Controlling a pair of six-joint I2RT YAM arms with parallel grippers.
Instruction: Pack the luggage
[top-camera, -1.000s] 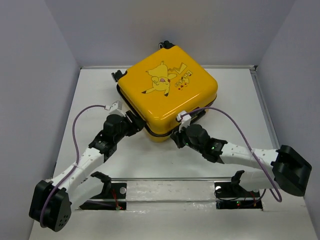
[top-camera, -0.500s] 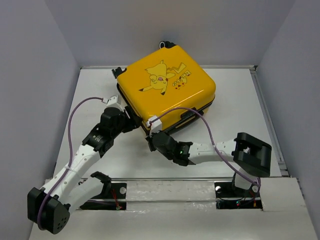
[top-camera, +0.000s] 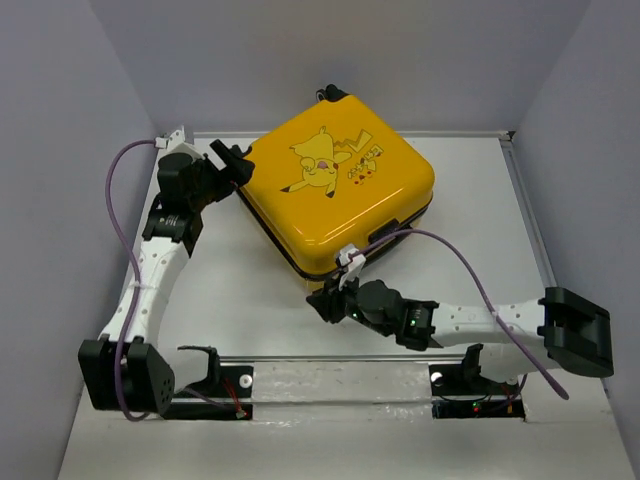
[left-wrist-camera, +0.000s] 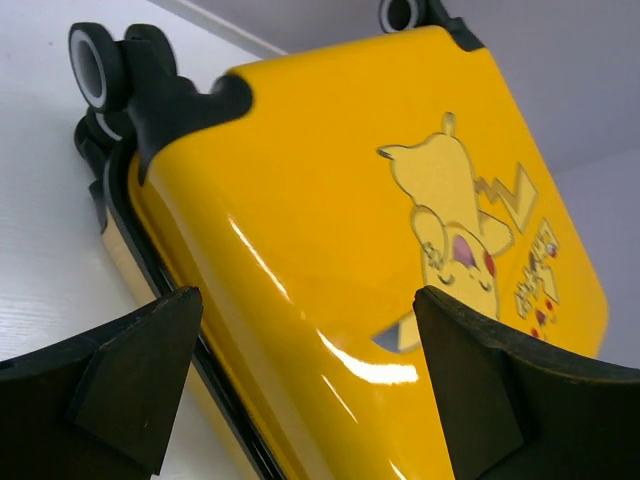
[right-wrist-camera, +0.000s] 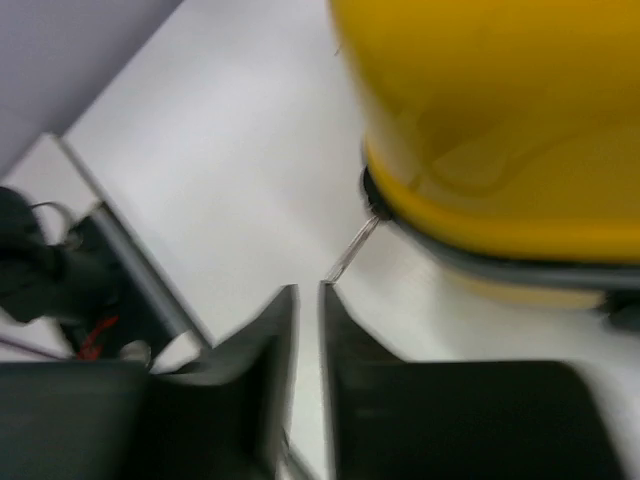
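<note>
- Luggage (top-camera: 340, 195), upper centre: glossy yellow shell, yellow cartoon character print with red cheek spot, small red and dark marks beside it, black seam.
- Wheels (left-wrist-camera: 95, 65): black and white.
- Table (top-camera: 250, 300): white.
- Cables (top-camera: 112, 200): purple.
- Arms (top-camera: 150, 270): white links, black joints.

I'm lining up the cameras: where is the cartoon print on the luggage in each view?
Top external: print upper centre.
Left wrist: print right of centre.
Right wrist: not in view.
Shared landmark: the luggage, its yellow shell in all three.
</note>
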